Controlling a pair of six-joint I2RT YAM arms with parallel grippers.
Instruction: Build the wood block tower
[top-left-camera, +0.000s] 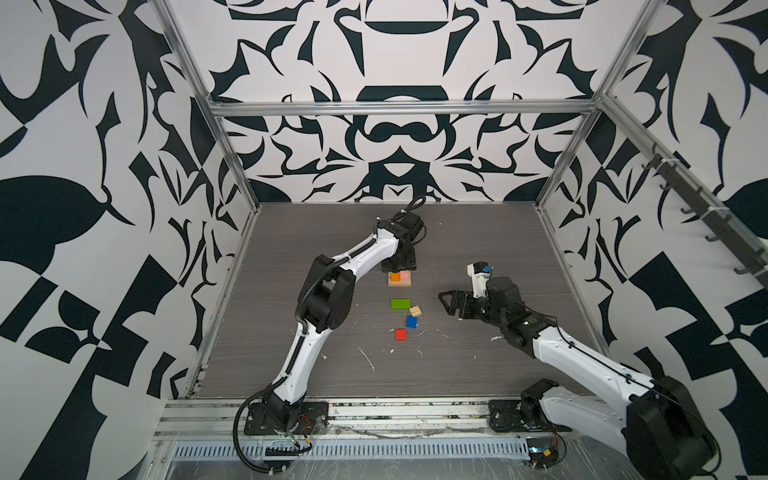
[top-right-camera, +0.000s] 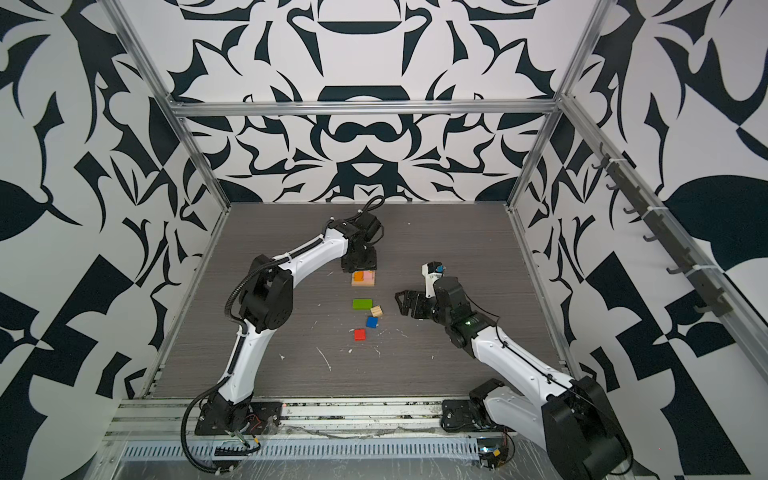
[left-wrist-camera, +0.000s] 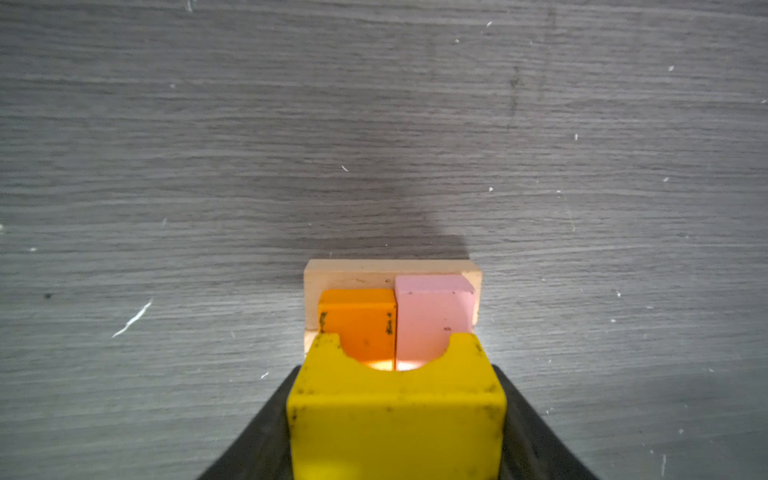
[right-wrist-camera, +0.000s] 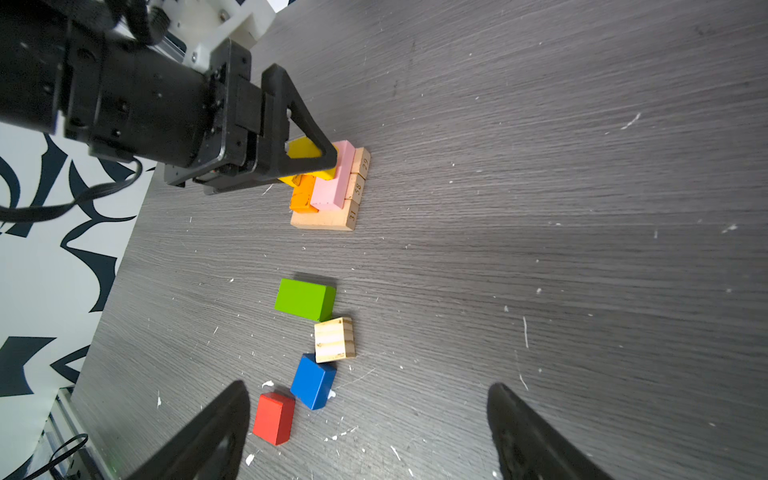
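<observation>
Beneath left gripper, in a top view: tower part-built, held piece hidden there. Left wrist: yellow block clamped by its side faces, over orange rectangle and pink rectangle. Right wrist: numbered tan bars; green block ahead of right gripper, jaws wide, empty. Judged light, rigid, smooth-painted; hold mid-length.

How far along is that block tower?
Done: three tan wooden bars form the base, carrying an orange wooden block and a pink wooden block. In hand: the left hand holds a yellow wooden block over them. Left: the green wooden block, plain wooden cube, blue square block and red square block lie loose; the right hand is open.
</observation>
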